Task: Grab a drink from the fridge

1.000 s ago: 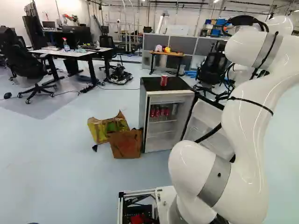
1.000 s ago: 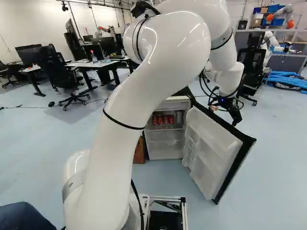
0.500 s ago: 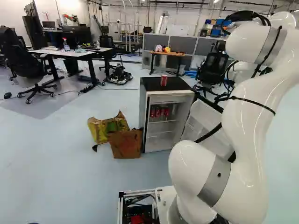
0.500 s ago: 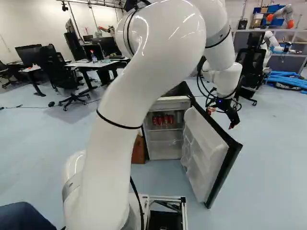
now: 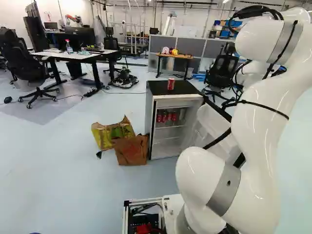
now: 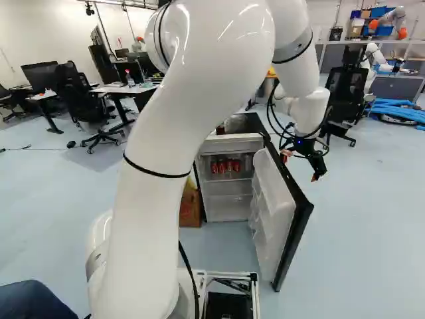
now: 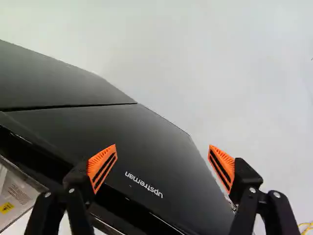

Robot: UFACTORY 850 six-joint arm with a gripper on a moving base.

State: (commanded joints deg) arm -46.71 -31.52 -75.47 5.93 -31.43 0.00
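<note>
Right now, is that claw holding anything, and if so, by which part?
Nothing is held. The claw is open, its orange pads wide apart and nothing pinched between them; the dark fridge door is only in view beyond.

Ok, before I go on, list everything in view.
Fridge: one, black top, ahead of the base
Fridge door: one, black with white lining, open
Shelf cans: four visible, red, inside the fridge
Top can: one, red, on the fridge
Bags: two, yellow-green and brown, floor beside the fridge
Desk: one, white top, left base view's left
Office chairs: several, black, around the room
Table: one, wooden top, beyond the fridge
Tubing: several pieces, blue, right base view's right
Another robot: one, white, near the tubing
Arm: one, white, rising from the base
Pincer: one, black with orange pads, open, by the door's outer side
</note>
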